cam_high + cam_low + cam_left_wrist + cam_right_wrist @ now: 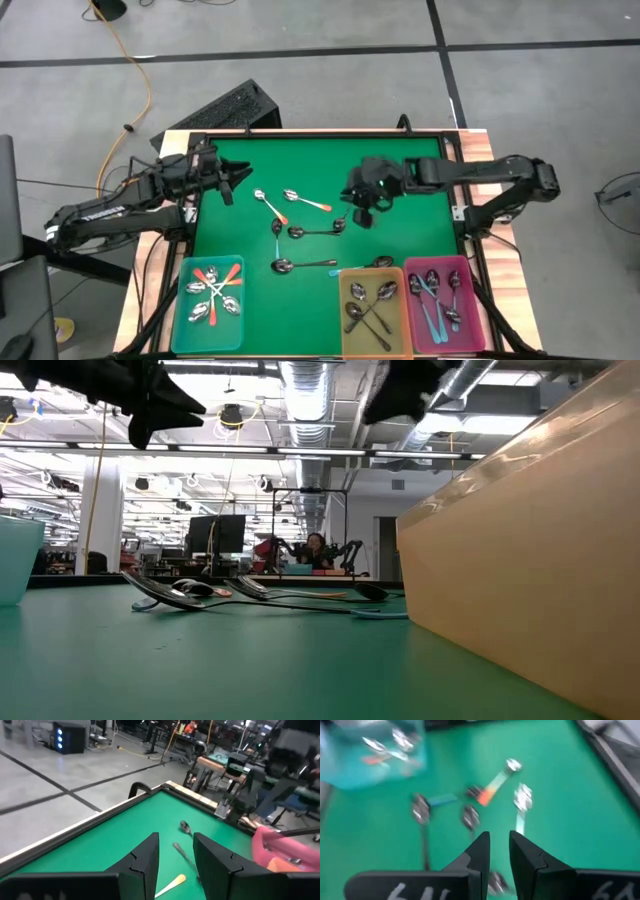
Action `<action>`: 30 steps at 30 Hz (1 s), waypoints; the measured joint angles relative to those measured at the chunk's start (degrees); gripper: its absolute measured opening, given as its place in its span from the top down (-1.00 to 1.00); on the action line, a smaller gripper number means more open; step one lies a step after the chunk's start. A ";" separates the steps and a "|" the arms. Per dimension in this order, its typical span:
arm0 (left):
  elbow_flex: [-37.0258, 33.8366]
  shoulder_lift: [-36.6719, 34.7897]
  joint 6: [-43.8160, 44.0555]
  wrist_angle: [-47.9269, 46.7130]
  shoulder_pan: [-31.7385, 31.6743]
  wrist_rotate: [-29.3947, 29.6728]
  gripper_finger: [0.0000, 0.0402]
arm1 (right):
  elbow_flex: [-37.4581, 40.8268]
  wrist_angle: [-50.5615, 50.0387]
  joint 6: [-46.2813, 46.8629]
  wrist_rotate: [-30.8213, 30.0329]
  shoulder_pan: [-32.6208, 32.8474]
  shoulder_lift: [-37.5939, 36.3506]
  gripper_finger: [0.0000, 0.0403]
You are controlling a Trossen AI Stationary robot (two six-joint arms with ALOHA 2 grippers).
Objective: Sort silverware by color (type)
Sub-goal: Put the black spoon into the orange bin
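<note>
Several spoons lie flat on the green mat [400,230]: two with orange handles [268,205] [306,200], three dark ones [318,230] [303,265], and two blue-handled ones, one [362,266] of them by the yellow bin. My right gripper [354,198] hovers over the mat's middle, right of the cluster and tipped down toward it. Its fingers [499,845] stand a little apart with nothing between them. My left gripper [240,180] hangs open above the mat's far left [176,851], holding nothing. Both grippers show high above the mat in the low view [150,400] [410,390].
Three bins stand along the near edge. The teal bin [183,300] holds orange-handled spoons, the yellow bin [345,320] dark ones, and the pink bin [472,300] blue-handled ones. A raised black frame [320,134] rims the mat. The far right part of the mat is bare.
</note>
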State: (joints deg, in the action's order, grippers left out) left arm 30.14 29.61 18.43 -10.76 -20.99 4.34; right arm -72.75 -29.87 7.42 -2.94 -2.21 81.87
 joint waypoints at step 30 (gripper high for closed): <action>-0.33 3.64 -3.64 1.86 0.13 0.26 0.48 | 0.11 20.07 -4.89 14.69 -1.16 25.41 0.59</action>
State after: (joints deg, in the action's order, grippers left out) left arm 29.80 33.26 14.79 -8.91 -20.86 4.60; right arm -72.64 -9.80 2.52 11.75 -3.38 107.28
